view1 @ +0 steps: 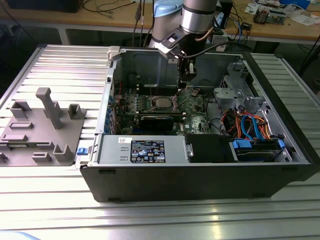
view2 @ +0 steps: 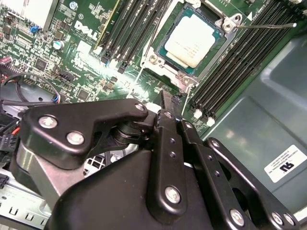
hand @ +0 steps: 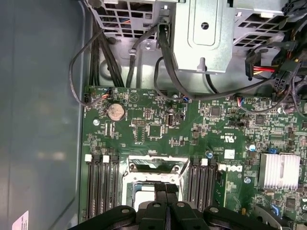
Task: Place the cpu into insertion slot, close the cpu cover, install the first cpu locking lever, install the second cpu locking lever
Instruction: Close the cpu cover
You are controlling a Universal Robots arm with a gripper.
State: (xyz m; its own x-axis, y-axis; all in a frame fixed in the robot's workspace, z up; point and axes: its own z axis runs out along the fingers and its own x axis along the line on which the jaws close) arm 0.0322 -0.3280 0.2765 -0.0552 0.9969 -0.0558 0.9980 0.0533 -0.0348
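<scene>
The cpu, a small silver-grey square chip, lies in the insertion slot on the green board; in the exterior view the cpu sits mid-case. A thin silver frame, the cpu cover, appears to stand open beside the chip. A thin wire lever sticks out sideways from the socket's corner. My gripper hovers above the board just beside the socket, black fingers pressed together with nothing between them. In the first wrist view the gripper partly hides the cpu.
The open computer case encloses the work. Rows of black memory slots flank the socket. A finned heatsink, a drive cage with blue and orange cables and a power supply stand nearby. A grey fixture tray lies at the exterior view's left.
</scene>
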